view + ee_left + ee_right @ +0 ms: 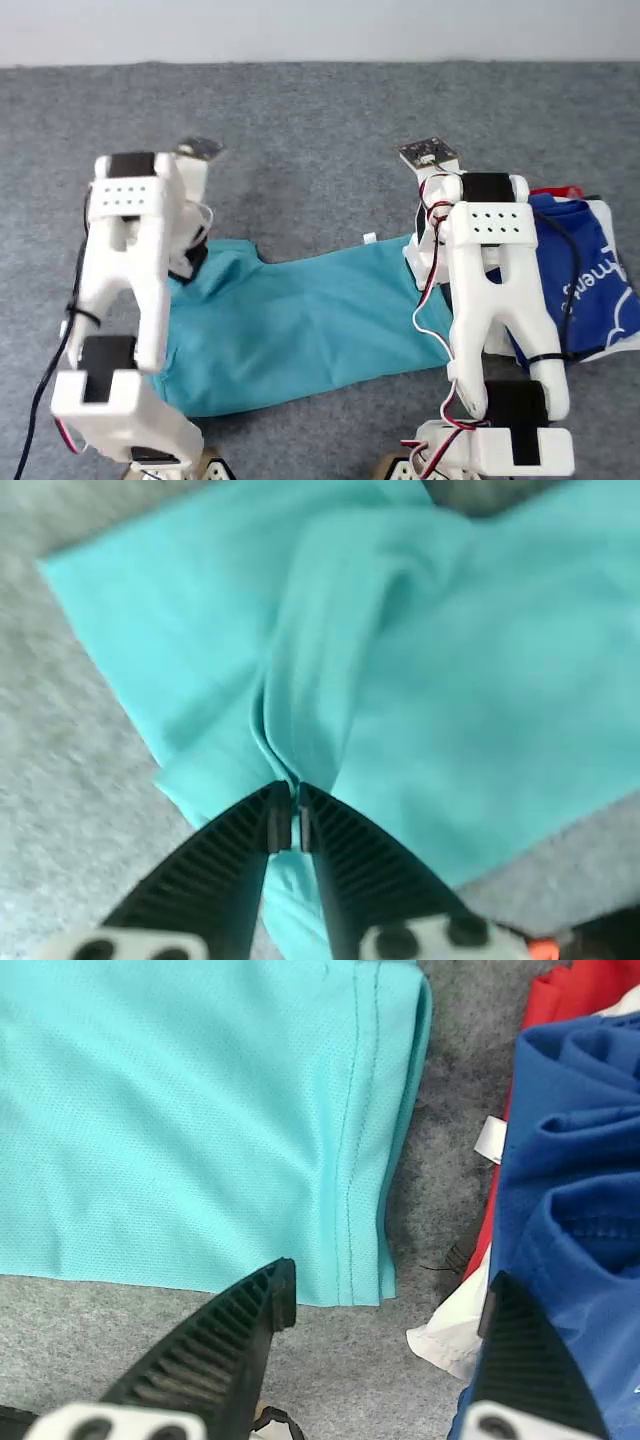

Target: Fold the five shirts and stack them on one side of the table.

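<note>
Currently, a teal shirt [300,320] lies spread across the middle of the grey table cover [320,120], rumpled rather than flat, reaching from under the left arm [130,260] to the foot of the right arm [495,270]. At the right side of the table sits a crumpled blue shirt [585,280] with white print, and a red shirt [555,191] peeks out from beneath its far edge.

In the left wrist view, the left gripper [288,805] has its ribbed fingers pressed together on a raised pleat of the teal shirt [400,660]. The pinched ridge of cloth runs away from the fingertips across the fabric.

In the right wrist view, the right gripper [390,1300] is spread wide with nothing between its fingers. It hangs over the strip of grey cover that separates the stitched hem of the teal shirt [180,1120] from the pile beside it. One finger sits just off that hem's corner, and the other is over the blue shirt [570,1160]. The red shirt [560,1000] and a white garment [450,1345] show along the blue one's edge, underneath it.
</note>
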